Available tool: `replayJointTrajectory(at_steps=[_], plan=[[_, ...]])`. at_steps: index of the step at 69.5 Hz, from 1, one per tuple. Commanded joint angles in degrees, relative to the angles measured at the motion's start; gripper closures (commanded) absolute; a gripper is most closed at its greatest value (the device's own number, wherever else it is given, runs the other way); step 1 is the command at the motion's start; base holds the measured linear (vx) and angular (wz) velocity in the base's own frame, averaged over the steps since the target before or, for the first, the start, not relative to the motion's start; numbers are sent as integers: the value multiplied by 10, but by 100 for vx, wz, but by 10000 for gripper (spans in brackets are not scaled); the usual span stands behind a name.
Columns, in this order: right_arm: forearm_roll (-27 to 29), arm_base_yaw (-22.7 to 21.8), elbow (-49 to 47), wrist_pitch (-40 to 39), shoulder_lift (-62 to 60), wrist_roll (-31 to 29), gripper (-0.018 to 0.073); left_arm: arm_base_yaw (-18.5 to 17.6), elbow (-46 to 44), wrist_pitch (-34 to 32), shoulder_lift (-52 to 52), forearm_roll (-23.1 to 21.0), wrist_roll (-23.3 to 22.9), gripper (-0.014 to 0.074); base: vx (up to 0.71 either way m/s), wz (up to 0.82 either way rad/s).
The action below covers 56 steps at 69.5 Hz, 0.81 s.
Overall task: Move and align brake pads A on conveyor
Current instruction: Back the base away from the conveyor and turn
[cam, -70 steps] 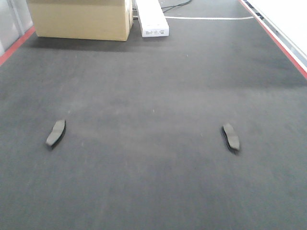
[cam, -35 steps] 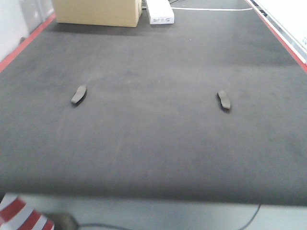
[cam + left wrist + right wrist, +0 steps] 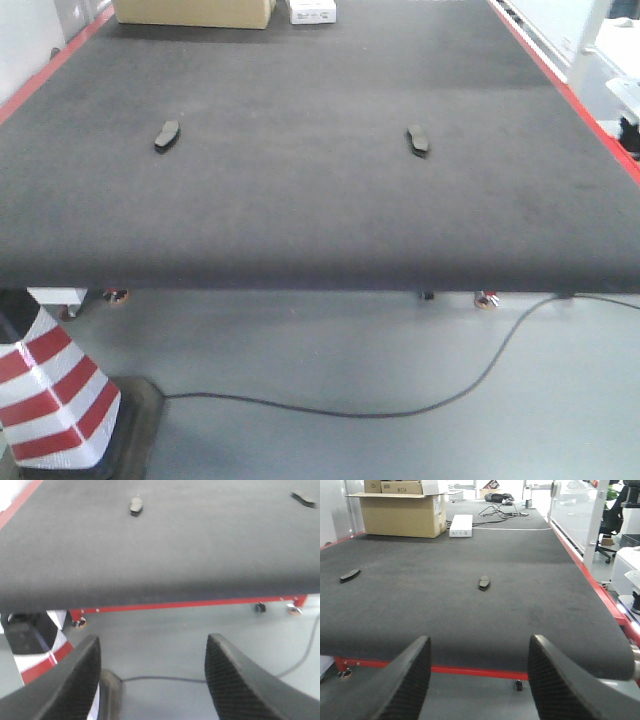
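The left end effector stood wide open, its two dark, dimpled fingers rising from the lower left and lower right of its wrist frame. The right end effector was spread equally wide, with its textured fingers filling both bottom corners and tips tilted slightly inward.
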Motion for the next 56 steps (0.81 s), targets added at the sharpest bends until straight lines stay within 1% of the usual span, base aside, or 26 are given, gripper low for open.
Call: replayJointTrajectory(at_steps=[1, 33, 44, 56], plan=[[-9, 0, -15, -42, 8, -1, 144, -2, -16, -44, 5, -8, -4, 147, -37, -11], [-9, 0, -15, -42, 8, -1, 144, -2, -16, -44, 5, -8, -4, 147, -31, -7], [-9, 0, -15, -42, 8, -1, 144, -2, -16, -44, 5, -8, -4, 147, -21, -43], [-9, 0, -15, -39, 8, -1, 144, -2, -16, -44, 5, -8, -4, 147, -18, -67]])
